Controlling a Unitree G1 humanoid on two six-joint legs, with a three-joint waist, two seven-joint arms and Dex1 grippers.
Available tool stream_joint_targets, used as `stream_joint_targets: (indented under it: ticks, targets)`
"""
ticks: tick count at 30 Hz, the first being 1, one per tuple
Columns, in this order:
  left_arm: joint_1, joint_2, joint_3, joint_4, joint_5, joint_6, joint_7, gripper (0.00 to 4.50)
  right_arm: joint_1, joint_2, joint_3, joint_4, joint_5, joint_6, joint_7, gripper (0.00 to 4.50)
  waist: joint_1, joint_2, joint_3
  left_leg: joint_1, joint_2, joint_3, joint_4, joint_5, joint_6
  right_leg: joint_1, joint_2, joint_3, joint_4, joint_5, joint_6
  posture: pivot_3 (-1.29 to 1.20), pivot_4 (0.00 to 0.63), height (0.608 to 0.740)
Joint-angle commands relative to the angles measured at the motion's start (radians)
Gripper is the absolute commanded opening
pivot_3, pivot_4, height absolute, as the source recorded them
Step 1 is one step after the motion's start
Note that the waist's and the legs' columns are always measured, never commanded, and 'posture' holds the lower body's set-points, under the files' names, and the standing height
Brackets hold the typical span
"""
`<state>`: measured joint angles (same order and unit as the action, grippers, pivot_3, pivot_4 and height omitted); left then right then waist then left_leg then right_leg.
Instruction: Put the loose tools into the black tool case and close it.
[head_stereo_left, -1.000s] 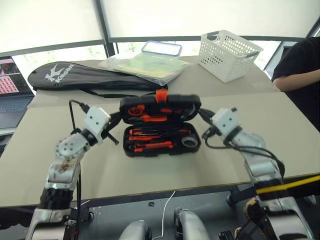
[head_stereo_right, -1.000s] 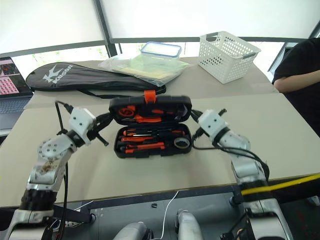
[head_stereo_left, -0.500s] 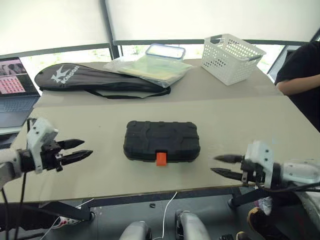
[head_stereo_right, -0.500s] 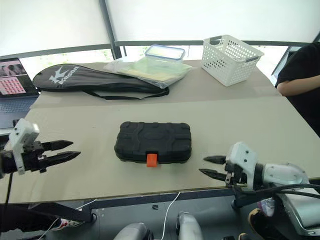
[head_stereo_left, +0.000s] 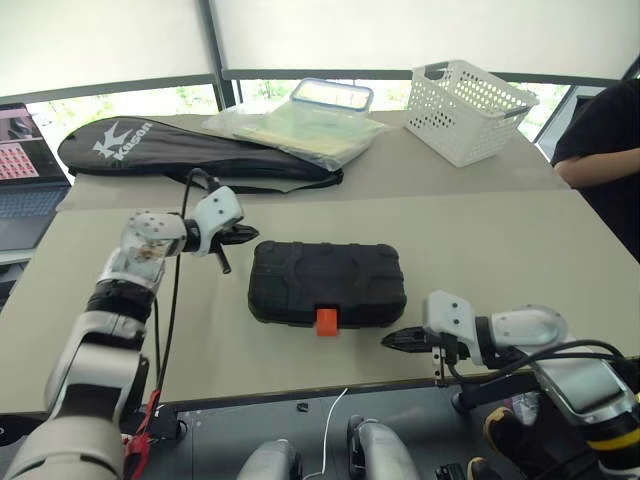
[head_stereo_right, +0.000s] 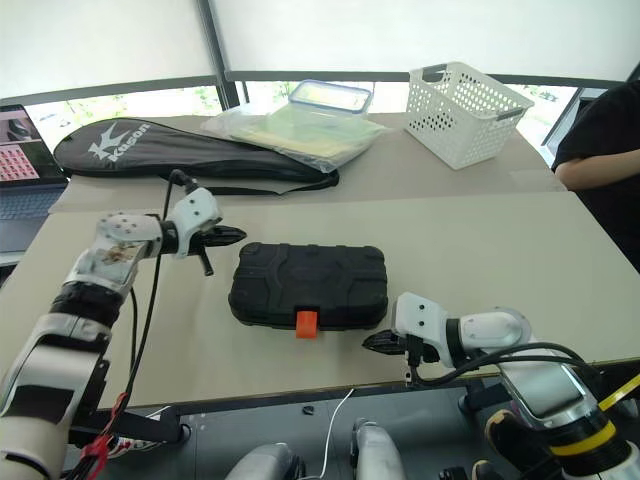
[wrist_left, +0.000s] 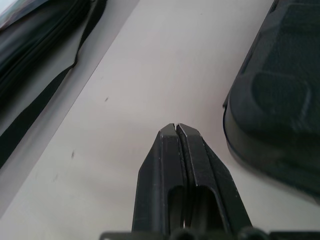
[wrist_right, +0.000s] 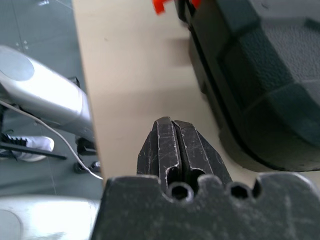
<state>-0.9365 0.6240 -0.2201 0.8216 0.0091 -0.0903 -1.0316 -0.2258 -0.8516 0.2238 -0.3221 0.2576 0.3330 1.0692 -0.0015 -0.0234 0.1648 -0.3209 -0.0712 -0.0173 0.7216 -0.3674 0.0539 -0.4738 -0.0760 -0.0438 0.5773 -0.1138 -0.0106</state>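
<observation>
The black tool case (head_stereo_left: 327, 283) is lying shut in the middle of the table (head_stereo_left: 500, 250), orange latch (head_stereo_left: 326, 321) facing the near edge; a second ago it was standing open with tools showing. The left gripper (head_stereo_left: 246, 236), jaws pressed together, is now hovering by its far left corner. The right gripper (head_stereo_left: 392, 341), likewise closed and empty, is sitting near the front right corner.

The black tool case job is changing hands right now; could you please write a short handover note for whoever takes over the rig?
Left gripper: shut, empty, beside the case's far left corner.
Right gripper: shut, empty, off the case's near right corner.
Black tool case: lid down, flat on the table, orange latch facing the robot.
Done: no loose tools lie out; lid is closed.
Left: I can't tell whether the latch is fastened; check it.
</observation>
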Motion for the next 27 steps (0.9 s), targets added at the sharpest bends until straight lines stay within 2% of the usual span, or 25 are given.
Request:
stream_joint_targets:
  ticks: [1,5,10,14,19,24,27]
  targets:
    - [-0.041,-0.013,0.002,0.066,0.006,-0.133,-0.101,0.07,-0.065,0.043,0.031,0.073,-0.081,-0.055,-0.03,0.0,-0.003,0.0,0.0,0.0,0.0,0.0,0.0,0.0,0.0,0.0,0.0,0.0,0.0,0.0,0.0,0.0,0.15,0.74]
    - [0.028,0.018,-0.001,-0.032,-0.048,-0.121,-0.338,0.07,-0.141,0.068,0.033,0.214,-0.183,-0.127,-0.08,0.0,-0.005,0.0,0.0,-0.001,0.0,-0.001,0.002,0.0,0.0,0.0,0.0,-0.001,0.001,0.0,0.0,0.0,0.15,0.74]
    - [0.175,0.092,0.022,-0.309,-0.148,0.031,-0.482,0.07,-0.193,0.07,-0.026,0.31,-0.192,-0.164,-0.107,0.0,-0.008,0.0,0.0,0.0,0.0,0.001,0.008,-0.001,0.003,0.001,-0.001,0.003,0.001,0.001,0.002,0.0,0.15,0.74]
    - [0.242,0.136,0.059,-0.482,-0.192,0.126,-0.475,0.07,-0.153,0.018,-0.059,0.268,-0.141,-0.146,-0.016,0.0,0.0,0.0,0.0,-0.001,0.001,-0.001,0.008,-0.001,0.003,0.0,0.0,0.003,0.002,0.001,0.002,0.0,0.15,0.74]
    - [0.171,0.147,0.112,-0.601,-0.27,0.331,-0.445,0.07,-0.076,-0.073,-0.166,0.097,0.042,0.005,0.109,0.0,0.016,0.001,0.0,-0.004,0.0,-0.003,0.009,-0.001,0.003,0.0,0.0,0.001,0.002,0.001,0.002,0.0,0.15,0.74]
    - [0.17,0.122,0.043,-0.743,-0.268,0.378,-0.459,0.07,-0.047,-0.081,-0.212,0.007,0.131,0.106,0.104,0.0,0.011,0.001,0.0,-0.003,0.0,-0.003,0.01,-0.002,0.005,0.001,-0.001,0.002,0.001,0.002,0.004,0.0,0.15,0.74]
    - [0.171,0.074,-0.011,-0.744,-0.225,0.345,-0.432,0.07,-0.032,-0.07,-0.206,-0.013,0.131,0.114,0.091,0.0,0.012,0.001,0.0,-0.002,0.0,-0.002,0.01,-0.002,0.005,0.002,-0.001,0.003,0.001,0.002,0.003,0.0,0.15,0.74]
